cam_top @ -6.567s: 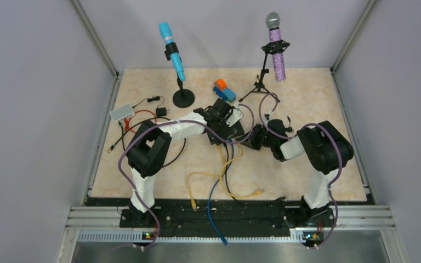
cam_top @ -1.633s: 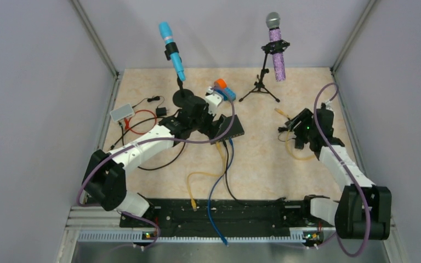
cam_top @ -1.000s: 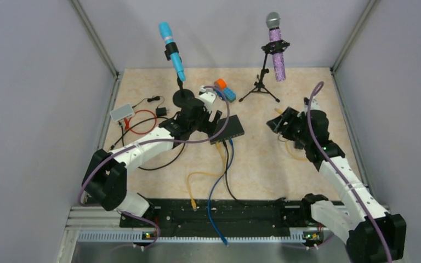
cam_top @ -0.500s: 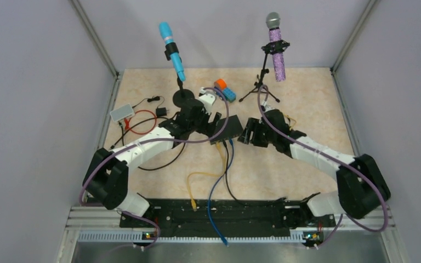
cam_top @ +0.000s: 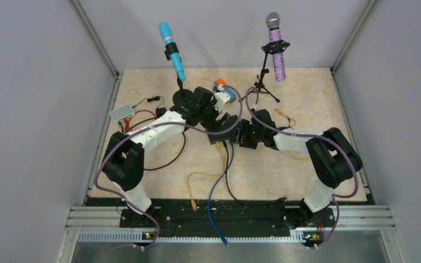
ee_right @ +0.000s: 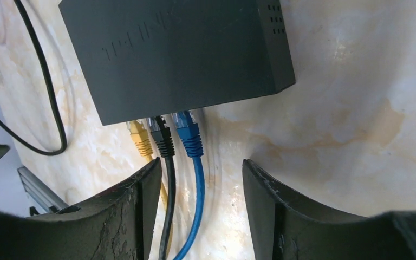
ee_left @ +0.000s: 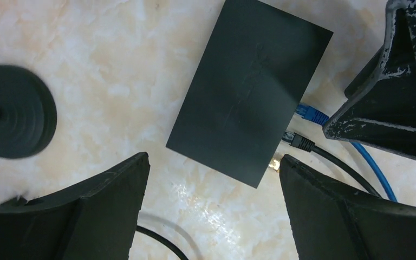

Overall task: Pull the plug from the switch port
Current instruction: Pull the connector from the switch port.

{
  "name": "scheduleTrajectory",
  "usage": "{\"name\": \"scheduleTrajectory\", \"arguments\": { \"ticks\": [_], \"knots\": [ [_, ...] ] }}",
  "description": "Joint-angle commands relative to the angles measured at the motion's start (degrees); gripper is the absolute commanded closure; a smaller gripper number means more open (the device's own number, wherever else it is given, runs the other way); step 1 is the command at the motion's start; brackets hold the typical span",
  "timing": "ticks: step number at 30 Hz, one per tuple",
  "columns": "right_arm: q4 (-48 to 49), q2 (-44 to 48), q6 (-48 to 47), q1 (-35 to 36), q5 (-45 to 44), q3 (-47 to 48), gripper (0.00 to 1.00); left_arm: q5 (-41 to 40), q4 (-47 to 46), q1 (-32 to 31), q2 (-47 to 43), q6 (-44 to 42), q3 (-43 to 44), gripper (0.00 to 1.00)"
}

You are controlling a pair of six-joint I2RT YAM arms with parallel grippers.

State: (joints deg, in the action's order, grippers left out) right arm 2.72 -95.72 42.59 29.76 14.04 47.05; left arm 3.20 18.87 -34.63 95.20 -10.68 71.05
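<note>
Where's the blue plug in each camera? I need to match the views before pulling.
Left wrist: the blue plug is right of centre, at the right edge of the switch.
Right wrist: centre, rightmost of three plugs, ahead of the open jaws.
Top external: the plug is hidden where the arms meet; only its blue cable shows.
Shared landmark: the flat black switch.

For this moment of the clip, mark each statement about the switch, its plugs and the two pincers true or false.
1. Three plugs sit in the switch: yellow plug, black plug, blue plug. True.
2. The right pincer is clamped on the blue plug. False: its jaws stand apart, gripping nothing.
3. The left pincer is open above the switch. True.
4. The blue plug sits between the other two. False: the black plug is in the middle.
</note>
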Motion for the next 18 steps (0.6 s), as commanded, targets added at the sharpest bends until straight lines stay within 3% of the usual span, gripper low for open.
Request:
{"name": "scheduleTrajectory", "arguments": {
  "ticks": [1, 5, 10, 18],
  "knots": [
    [7.5, -1.7, 4.5, 0.0, 2.8, 0.2, 0.44, 4.0, 8.9, -0.1, 5.9, -9.6, 7.7, 0.05],
    [9.9, -2.7, 6.6, -1.2, 4.1, -1.6, 0.45, 4.4, 12.6, -0.1, 10.0, -12.4, 10.7, 0.02],
    [20.2, -6.0, 12.7, -5.3, 10.6, -5.4, 0.51, 3.1, 13.7, -0.1, 13.0, -14.4, 12.1, 0.02],
    [19.1, -7.9, 11.7, -5.7, 10.4, -3.6, 0.51, 4.1, 13.2, -0.1, 15.9, -16.2, 13.4, 0.01]
  ]
}}
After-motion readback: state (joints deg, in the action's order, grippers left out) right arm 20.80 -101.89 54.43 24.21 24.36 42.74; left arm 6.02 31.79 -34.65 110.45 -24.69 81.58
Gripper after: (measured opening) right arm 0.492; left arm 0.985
